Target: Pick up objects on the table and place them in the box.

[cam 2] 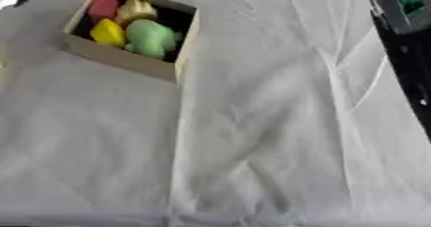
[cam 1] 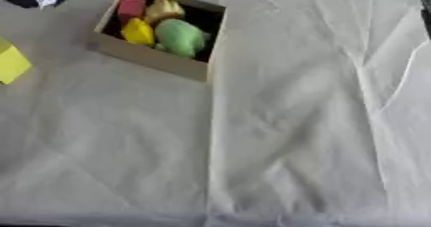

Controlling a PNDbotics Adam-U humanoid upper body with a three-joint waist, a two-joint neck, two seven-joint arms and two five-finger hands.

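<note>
Both head eyes look steeply down, sharing the box [cam 1: 160, 33] and perhaps most of the cloth [cam 2: 278, 106]

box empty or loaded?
Loaded. The open-topped box holds a red block, two yellow pieces and a green item.

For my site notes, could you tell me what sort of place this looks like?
Probably a lab or demo tabletop: a table under a creased white cloth, with a small cardboard box holding coloured toy-like objects, and a yellow block at the left edge.
</note>
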